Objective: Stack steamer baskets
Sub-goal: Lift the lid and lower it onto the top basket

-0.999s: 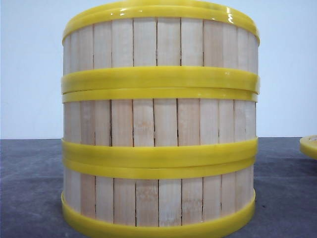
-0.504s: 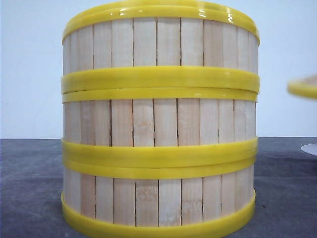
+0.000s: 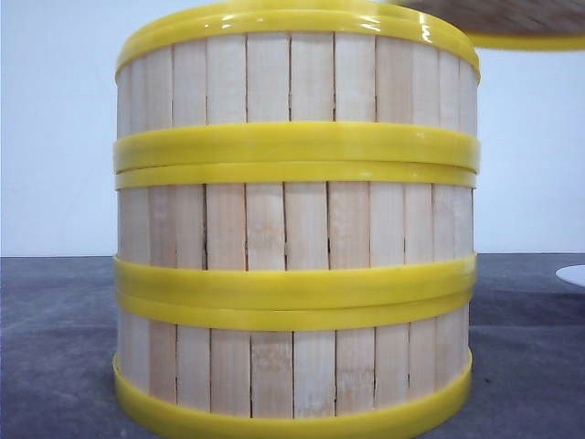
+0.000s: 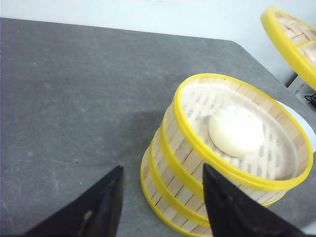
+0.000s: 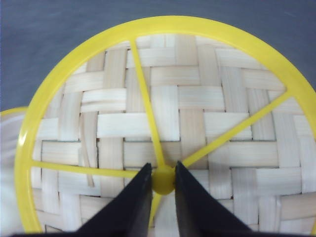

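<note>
- Baskets fill the centre of the front view: the three steamer baskets (image 3: 294, 229) stand one on another as a single column on the dark grey table (image 3: 55, 347), their yellow bands meeting in doubled rings where one basket sits on the next.
- In the left wrist view the same stack (image 4: 217, 163) sits right of centre, its top basket open, with a pale round bun (image 4: 236, 131) lying on the woven bottom inside.
- A woven lid (image 5: 168, 123) with a yellow rim and yellow spokes fills the right wrist view; the right gripper (image 5: 163, 180) is closed on the small yellow knob (image 5: 163, 178) at the hub, one dark finger pressed on each side of it.
- That lid shows again at the upper right edge of the front view (image 3: 512, 20), up in the air, level with the stack's top rim and partly behind it, and at the upper right corner of the left wrist view (image 4: 291, 39).
- The left gripper (image 4: 160, 202) sits at the bottom of its view, jaws spread apart and holding nothing; one finger (image 4: 232, 207) overlaps the stack's near side in the picture, and I cannot tell whether it touches.
- A white plate edge (image 3: 574, 274) peeks in at the right border of the front view, low on the table.
</note>
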Robot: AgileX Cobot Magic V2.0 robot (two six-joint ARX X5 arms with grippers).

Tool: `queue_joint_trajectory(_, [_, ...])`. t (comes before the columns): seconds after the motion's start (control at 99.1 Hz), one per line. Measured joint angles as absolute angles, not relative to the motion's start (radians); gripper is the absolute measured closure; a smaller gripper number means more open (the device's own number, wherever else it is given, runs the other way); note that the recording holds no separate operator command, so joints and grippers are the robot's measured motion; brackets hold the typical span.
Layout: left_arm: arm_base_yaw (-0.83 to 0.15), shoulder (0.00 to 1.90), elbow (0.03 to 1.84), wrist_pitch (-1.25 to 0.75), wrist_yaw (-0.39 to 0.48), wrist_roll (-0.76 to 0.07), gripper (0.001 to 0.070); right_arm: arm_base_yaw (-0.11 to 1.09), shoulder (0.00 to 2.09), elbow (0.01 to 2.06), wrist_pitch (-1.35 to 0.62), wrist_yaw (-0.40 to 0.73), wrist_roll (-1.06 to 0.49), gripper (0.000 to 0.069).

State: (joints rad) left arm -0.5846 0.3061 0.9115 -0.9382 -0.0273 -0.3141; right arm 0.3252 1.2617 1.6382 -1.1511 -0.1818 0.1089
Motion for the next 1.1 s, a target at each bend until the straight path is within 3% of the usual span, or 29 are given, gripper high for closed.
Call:
queue_joint_trajectory(0.242, [-0.585, 0.306, 0.912, -0.938, -0.027, -0.315, 0.0410, 0.574, 1.286, 1.672, -1.164, -0.181, 0.113, 0.0639])
queue_joint_trajectory(0.494, [-0.585, 0.306, 0.912, -0.938, -0.027, -0.315, 0.0410, 0.758, 1.391, 1.734, -1.187, -0.124, 0.120, 0.0639])
queue_joint_trajectory(0.696, [-0.585, 0.306, 0.912, -0.939, -0.027, -0.319, 0.0410, 0.833, 1.479, 1.806, -1.243, -0.053, 0.120, 0.0639])
queue_joint_trajectory(1.099, [-0.585, 0.306, 0.912, -0.939, -0.027, -0.324, 0.0410, 0.905, 1.565, 1.808, -1.248, -0.051, 0.119, 0.0640])
